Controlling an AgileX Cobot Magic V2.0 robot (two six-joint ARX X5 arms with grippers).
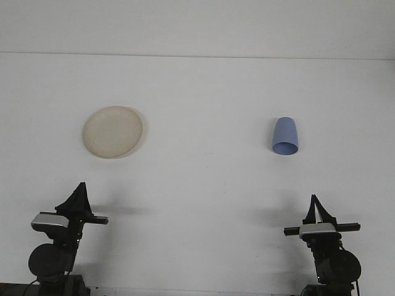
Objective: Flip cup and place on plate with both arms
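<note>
A white table (197,185) is seen filling nearly the whole front view, its surface plain, matte and unmarked. Its far edge is traced by a thin, faint line running straight across the upper part of the picture. Beyond that line a white wall (197,24) is shown, bare and of nearly the same tone as the tabletop. The scene is lit evenly and softly; only pale, diffuse shadows are cast on the tabletop, chiefly toward the near edge.
</note>
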